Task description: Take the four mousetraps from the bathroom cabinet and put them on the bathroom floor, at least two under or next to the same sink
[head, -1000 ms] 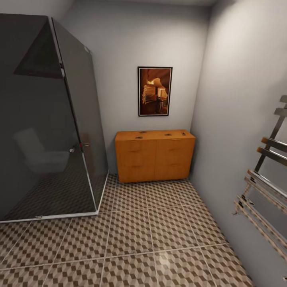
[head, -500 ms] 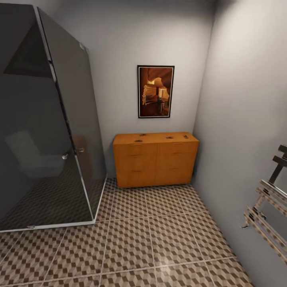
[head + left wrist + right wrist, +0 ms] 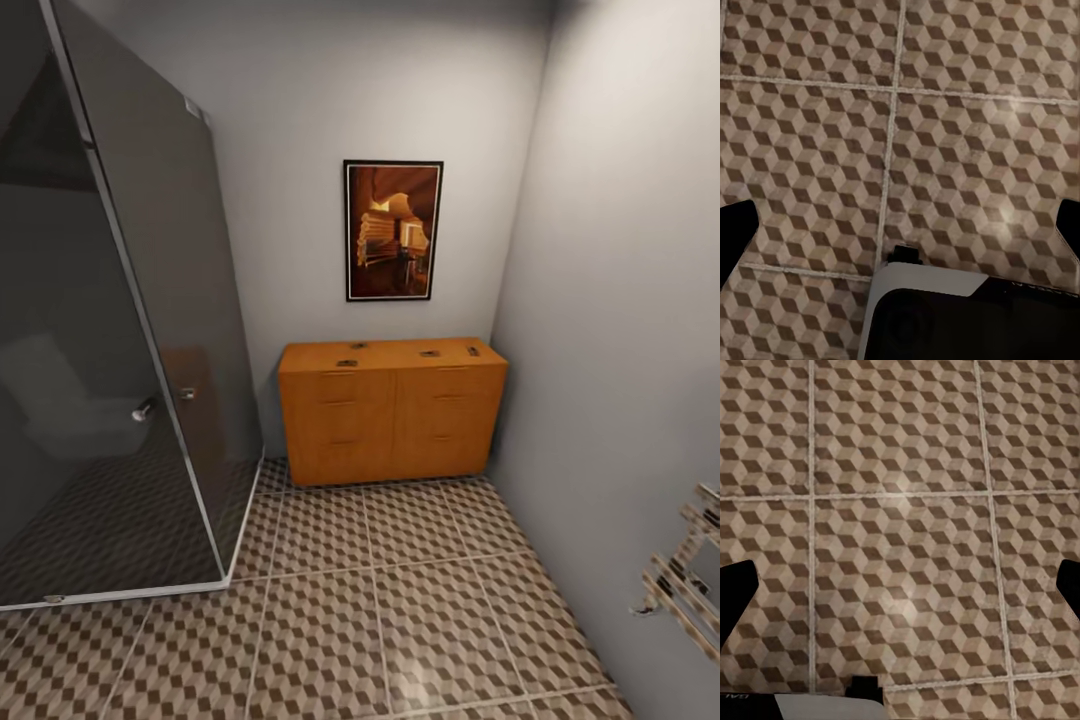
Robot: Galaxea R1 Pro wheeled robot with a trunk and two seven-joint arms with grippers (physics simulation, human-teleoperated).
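Ahead, four mousetraps [image 3: 347, 362] lie on top of the cabinet [image 3: 392, 420], under the picture [image 3: 393, 231]. They look light, stiff and snappy; I would pinch the board edges. My left pincer [image 3: 900, 225] and right pincer [image 3: 900, 585] are both spread, holding nothing.

Four mousetraps [image 3: 347, 363] on one cabinet [image 3: 392, 420], one framed picture [image 3: 393, 230], one shower enclosure [image 3: 110, 350].

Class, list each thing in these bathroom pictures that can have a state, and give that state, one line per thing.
cabinet: drawers shut, standing against the back wall
mousetraps: small dark items lying on the cabinet top, none on the floor yet
shower door: shut
left claw: open, holding nothing
right claw: open, holding nothing
picture: hanging straight
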